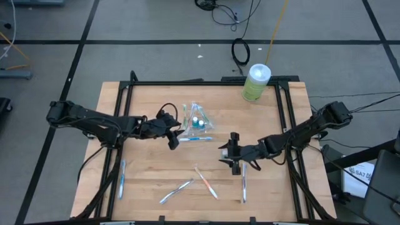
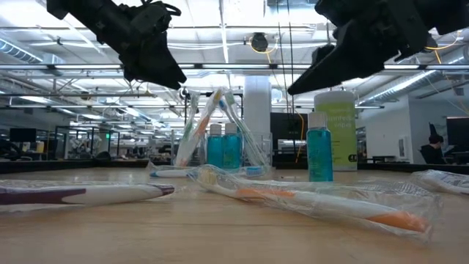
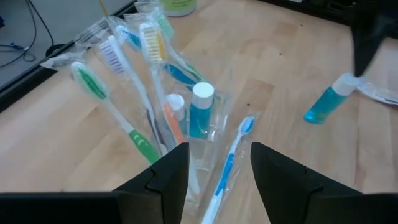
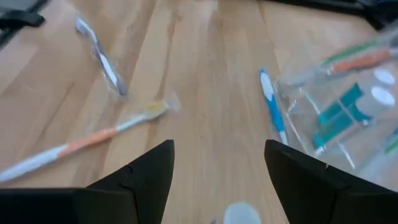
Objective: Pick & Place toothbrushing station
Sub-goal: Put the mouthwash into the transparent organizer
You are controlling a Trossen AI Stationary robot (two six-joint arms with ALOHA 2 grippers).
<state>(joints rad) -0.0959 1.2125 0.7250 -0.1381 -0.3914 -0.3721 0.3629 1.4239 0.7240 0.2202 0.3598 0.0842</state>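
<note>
A small clear cup (image 1: 197, 121) stands upright on the wooden table (image 1: 150, 181). It holds several wrapped toothbrushes (image 3: 134, 74) and two small teal bottles with white caps (image 3: 200, 112). A wrapped blue toothbrush (image 3: 229, 163) lies on the table beside the cup. My left gripper (image 3: 219, 152) is open and hovers above the table just left of the cup. My right gripper (image 4: 217, 180) is open above a third teal bottle (image 2: 319, 150), which stands upright on its base; its white cap (image 4: 239, 213) shows below the fingers.
A pale-green canister with a white lid (image 1: 256, 81) stands at the far right corner. Loose wrapped toothbrushes lie near the front: one at the left (image 1: 122, 178), one white (image 1: 176, 190), one orange (image 1: 205, 181), one under the right arm (image 1: 244, 187).
</note>
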